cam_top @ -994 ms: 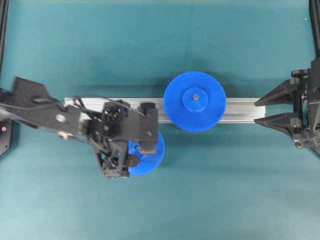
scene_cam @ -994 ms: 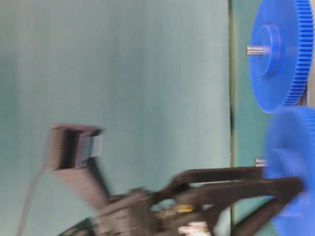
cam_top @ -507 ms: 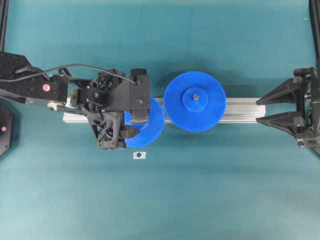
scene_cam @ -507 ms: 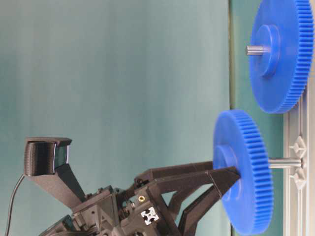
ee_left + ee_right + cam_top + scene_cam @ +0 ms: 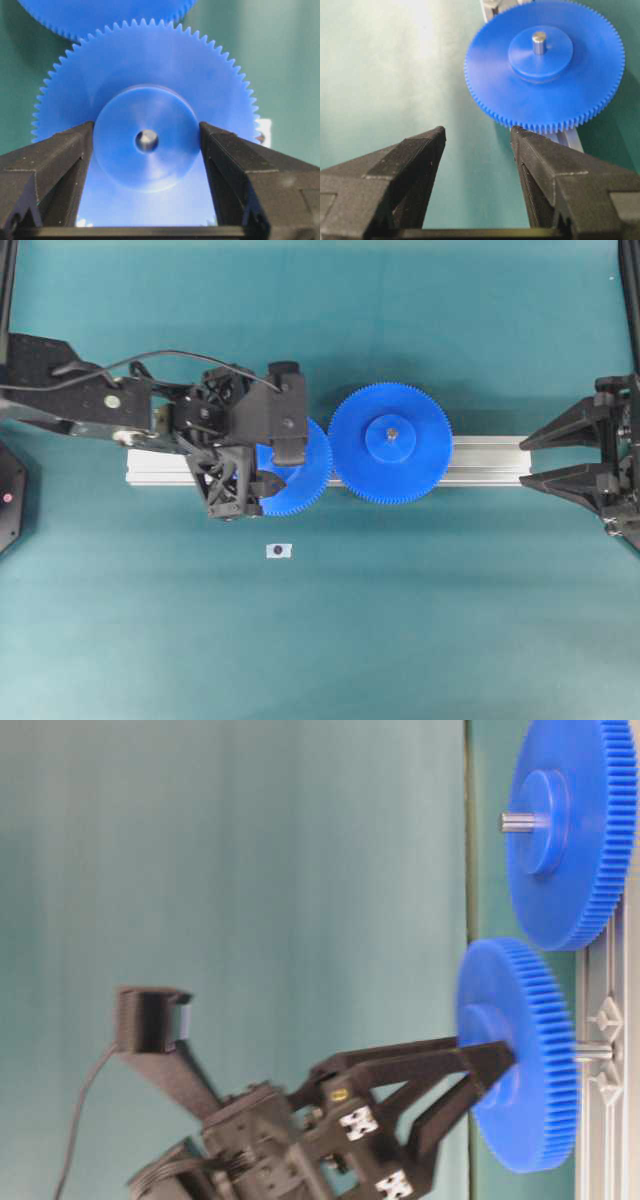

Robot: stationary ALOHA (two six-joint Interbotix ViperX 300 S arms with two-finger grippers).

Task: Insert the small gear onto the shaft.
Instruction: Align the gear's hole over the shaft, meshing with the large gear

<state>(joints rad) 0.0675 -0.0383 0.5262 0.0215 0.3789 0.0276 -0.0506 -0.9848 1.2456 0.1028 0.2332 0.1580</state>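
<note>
The teal desk [image 5: 420, 640] lies bare over its near half and its far band, giving wide room on both sides of the silver rail [image 5: 485, 458], which runs left to right across the middle. The only thing on the near half is a small white tag [image 5: 279, 551] lying flat, near the rail's near edge and apart from it.

On the rail sits the wider blue gear [image 5: 390, 443], its rim overhanging both rail edges, a grey centre pin poking through its hub. Its left teeth stand just beside those of the small gear [image 5: 300, 472]; whether they touch cannot be told.

The left end effector [image 5: 262, 462] reaches in from the left over the rail and grips the small gear by its raised hub, a finger [image 5: 60, 155] pressed on either side. In the table-level view the small gear [image 5: 520, 1055] is not yet threaded on the shaft [image 5: 592, 1051], with a short length of bare pin showing between gear and rail, so the gear is not seated.

The right end effector [image 5: 540, 457] hovers at the rail's right end, jaws spread wide, holding nothing, well apart from the wider gear.
</note>
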